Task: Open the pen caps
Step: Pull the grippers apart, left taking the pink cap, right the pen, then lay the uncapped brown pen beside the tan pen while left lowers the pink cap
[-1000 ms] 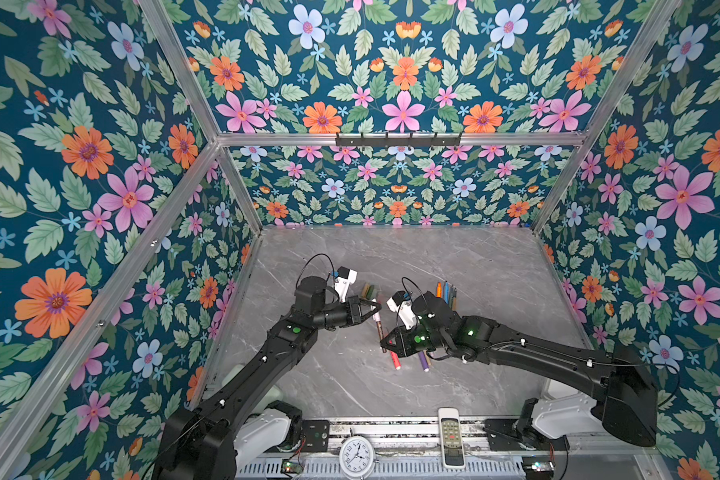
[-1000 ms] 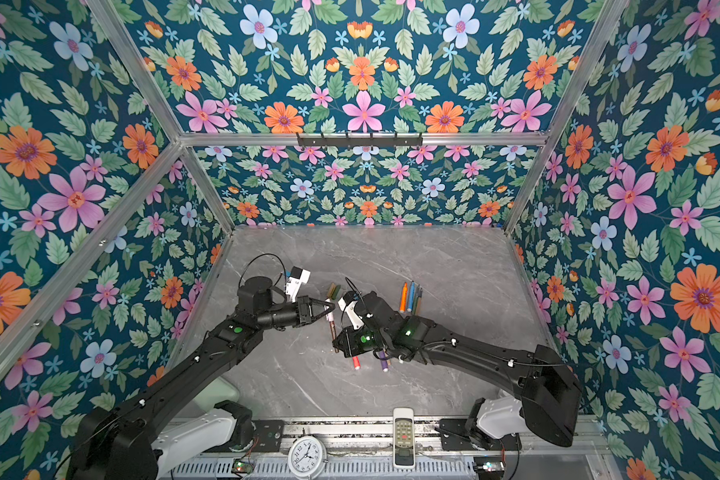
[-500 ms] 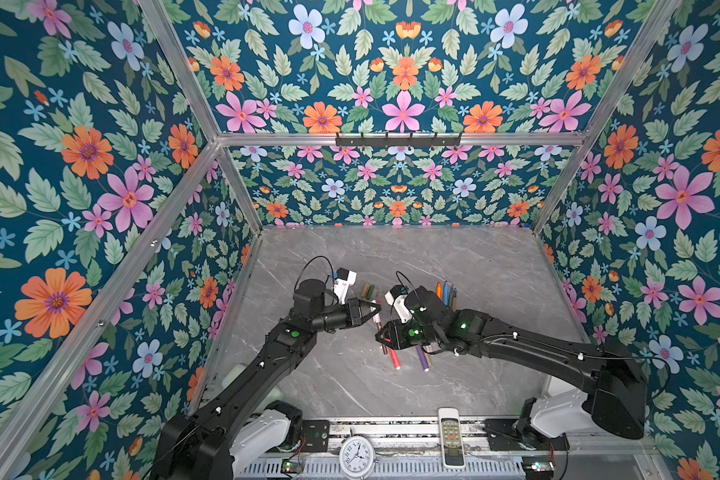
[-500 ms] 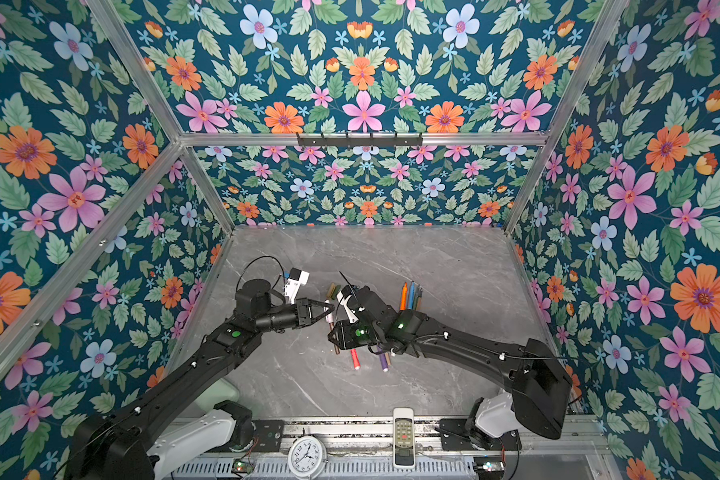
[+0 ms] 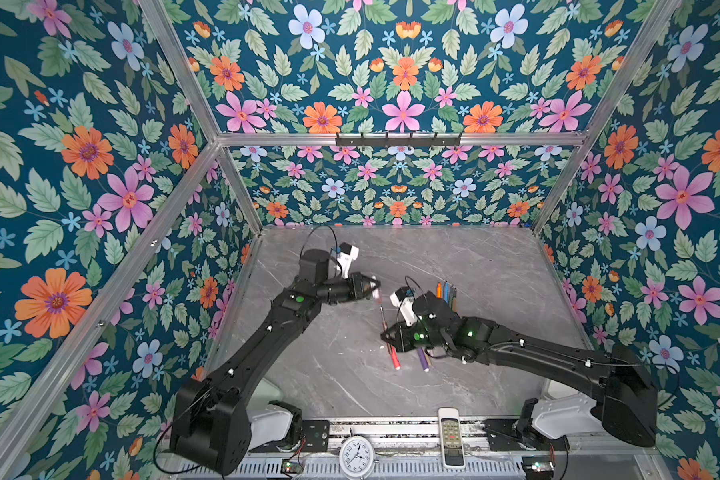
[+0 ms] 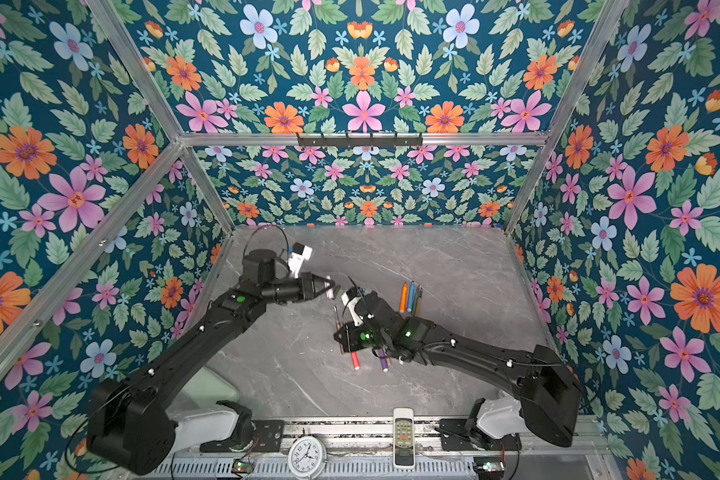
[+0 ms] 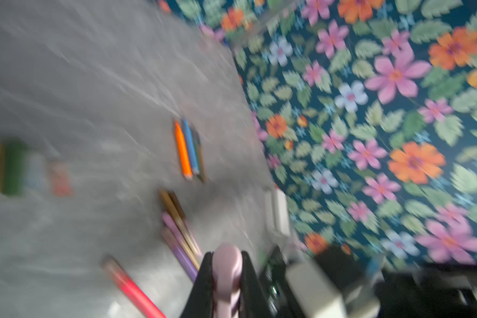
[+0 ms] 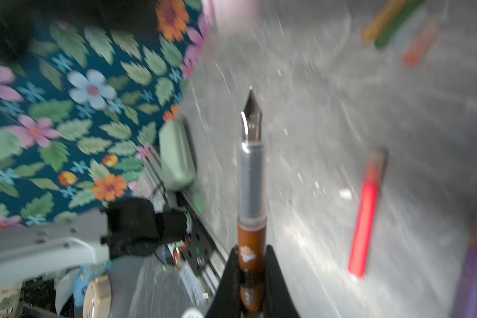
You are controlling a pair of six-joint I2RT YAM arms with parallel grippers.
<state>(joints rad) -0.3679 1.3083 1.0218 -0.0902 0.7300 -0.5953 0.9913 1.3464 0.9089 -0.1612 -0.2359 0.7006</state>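
Note:
My left gripper [image 5: 376, 286] [image 7: 227, 254] hovers above the grey table, shut on a pink pen cap [image 7: 227, 272]. A short way nearer the front, my right gripper [image 5: 389, 336] [image 8: 251, 249] is shut on a brown pen [image 8: 251, 236] whose grey grip and metal nib stand bare. The same pen [image 6: 336, 318] points at the left gripper across a gap. A red pen [image 5: 395, 358] and a purple pen [image 5: 422, 359] lie under the right gripper. Orange, blue and green pens [image 5: 445, 291] lie further back. Loose tan, green, clear and reddish caps [image 7: 14, 168] lie in a row.
A white remote [image 5: 451, 432] and a small clock [image 5: 357, 455] sit on the front rail. Flowered walls close in the table [image 5: 474, 257] on three sides. A pale green rounded block [image 8: 176, 157] stands at the left front corner.
The left gripper has drawn back from the right one with the pink cap. The brown pen's nib now shows bare. The right gripper opened briefly and shut again on the pen.

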